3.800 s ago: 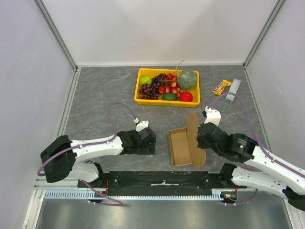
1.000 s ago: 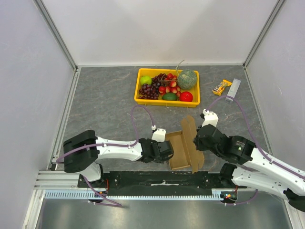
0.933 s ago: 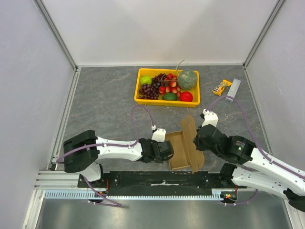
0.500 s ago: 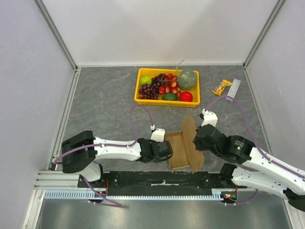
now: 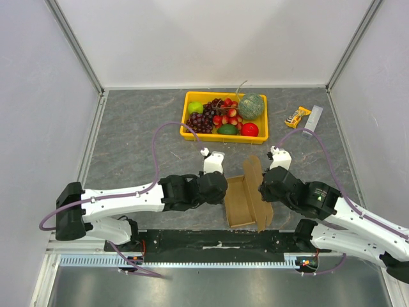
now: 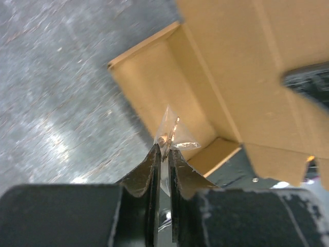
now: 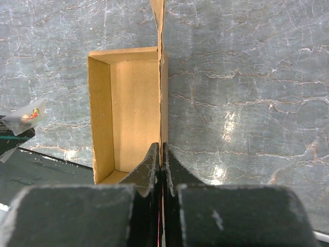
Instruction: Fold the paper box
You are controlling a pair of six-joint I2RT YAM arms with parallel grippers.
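The paper box (image 5: 241,204) is a brown cardboard tray lying open near the table's front edge, with its lid flap (image 5: 257,184) standing up along the right side. My right gripper (image 7: 161,148) is shut on that right wall, and the box's inside (image 7: 131,113) shows empty to its left. At the box's left edge, my left gripper (image 6: 164,150) is shut on a small clear plastic bag (image 6: 175,133) with something small and orange in it. That bag (image 7: 25,117) hangs just left of the box. From above, the left gripper (image 5: 222,189) sits beside the box.
A yellow tray (image 5: 189,133) of fruit stands at the back middle. A snack packet (image 5: 296,117) and a pale bar (image 5: 314,119) lie at the back right. Side walls close in the table left and right. The black base rail (image 5: 211,242) runs along the front.
My left gripper's jaws have closed on the small clear bag at the box's left edge, and the left arm has risen and swung its elbow left. The right gripper and the box have not moved.
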